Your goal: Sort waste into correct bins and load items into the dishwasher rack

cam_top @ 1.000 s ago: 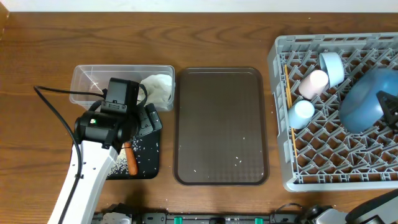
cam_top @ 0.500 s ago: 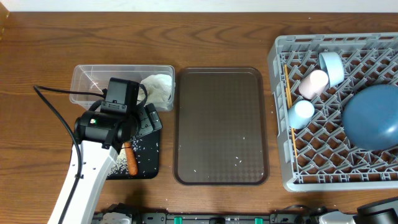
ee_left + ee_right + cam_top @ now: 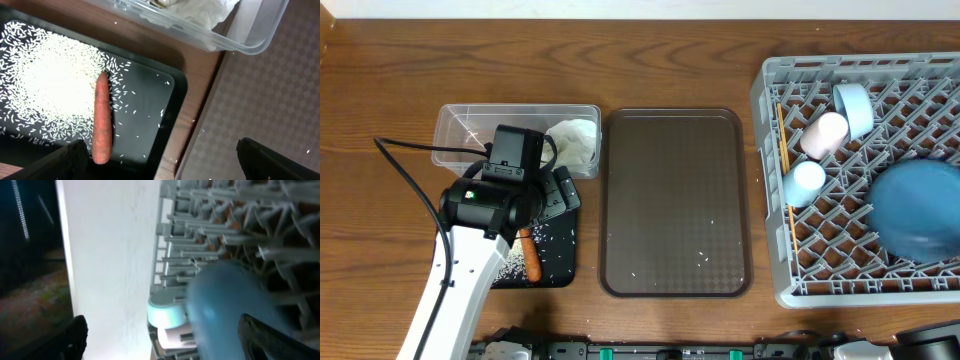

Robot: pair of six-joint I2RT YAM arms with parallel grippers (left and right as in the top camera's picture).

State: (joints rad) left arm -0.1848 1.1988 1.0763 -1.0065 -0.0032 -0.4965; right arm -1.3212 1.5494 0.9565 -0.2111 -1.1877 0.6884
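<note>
left end effector [image 3: 162, 161] released, empty, above carrot [image 3: 101, 120] touching rice [image 3: 50, 90] on black tray [image 3: 150, 127], lower left. right end effector [image 3: 162, 332] spread wide, empty, blurry view. only overhead shows whole dark-blue dish [image 3: 917, 210] lying in rack [image 3: 765, 200], right.

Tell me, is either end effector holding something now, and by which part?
Nothing is held. The left end effector and the right end effector are both open and empty; the dark-blue dish lies free in the rack.
</note>
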